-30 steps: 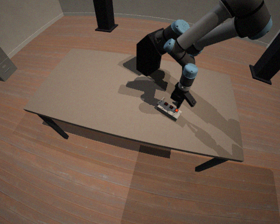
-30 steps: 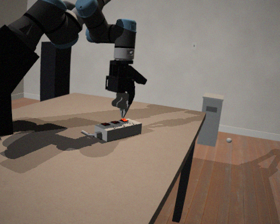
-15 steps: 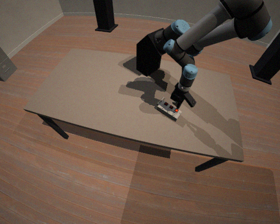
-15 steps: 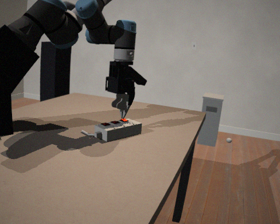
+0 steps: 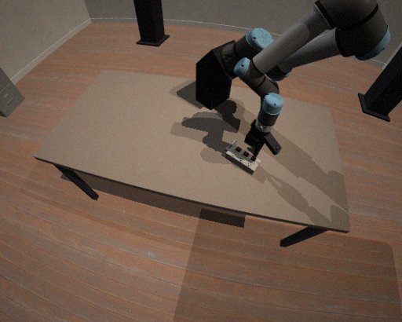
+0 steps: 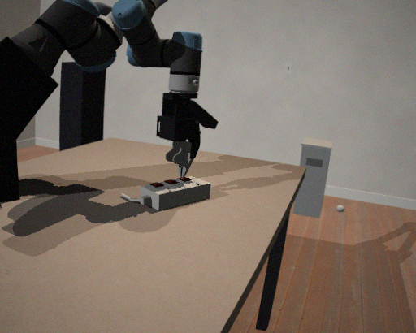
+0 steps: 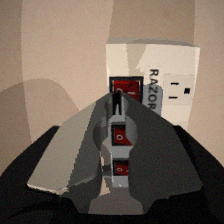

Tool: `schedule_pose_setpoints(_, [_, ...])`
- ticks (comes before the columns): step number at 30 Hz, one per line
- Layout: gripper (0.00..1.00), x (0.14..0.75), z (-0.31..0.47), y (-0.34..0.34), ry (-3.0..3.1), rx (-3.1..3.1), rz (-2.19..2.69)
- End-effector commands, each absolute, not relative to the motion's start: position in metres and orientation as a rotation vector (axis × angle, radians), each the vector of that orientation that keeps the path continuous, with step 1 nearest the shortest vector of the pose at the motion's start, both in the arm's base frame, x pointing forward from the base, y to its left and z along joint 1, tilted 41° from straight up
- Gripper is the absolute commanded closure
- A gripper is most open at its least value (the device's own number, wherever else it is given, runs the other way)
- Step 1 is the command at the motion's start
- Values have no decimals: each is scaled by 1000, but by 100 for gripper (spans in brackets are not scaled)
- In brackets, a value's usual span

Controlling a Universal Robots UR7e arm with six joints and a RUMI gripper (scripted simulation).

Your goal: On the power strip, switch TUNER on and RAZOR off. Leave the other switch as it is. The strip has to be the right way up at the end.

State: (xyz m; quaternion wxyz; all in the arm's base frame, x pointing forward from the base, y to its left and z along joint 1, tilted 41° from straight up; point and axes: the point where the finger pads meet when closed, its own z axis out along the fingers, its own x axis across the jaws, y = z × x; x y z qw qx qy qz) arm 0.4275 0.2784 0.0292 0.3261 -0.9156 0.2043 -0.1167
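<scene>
Fingers clenched on nothing: your dark two-jaw gripper [image 6: 184,170] points straight down from a vertical wrist. Tips touch the red RAZOR rocker switch [image 7: 125,89] on the white rectangular power strip [image 6: 179,195].

Brown wood-plank floor [image 5: 118,267], plain grey walls [image 6: 325,81] with pale baseboard. Tan surface [image 5: 118,129] on dark legs. Dark pillars [image 5: 150,20] at back, grey cabinet [image 6: 313,179] by wall, small white ball [image 6: 340,208] on floor.
</scene>
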Motion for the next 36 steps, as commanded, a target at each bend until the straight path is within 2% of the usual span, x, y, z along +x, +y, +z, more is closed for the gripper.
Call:
schedule_pose_setpoints(1, [100,428,29,279,535,-2399,-307])
schedule_pose_setpoints(36, [100,415,58,258,535,-2399,-307])
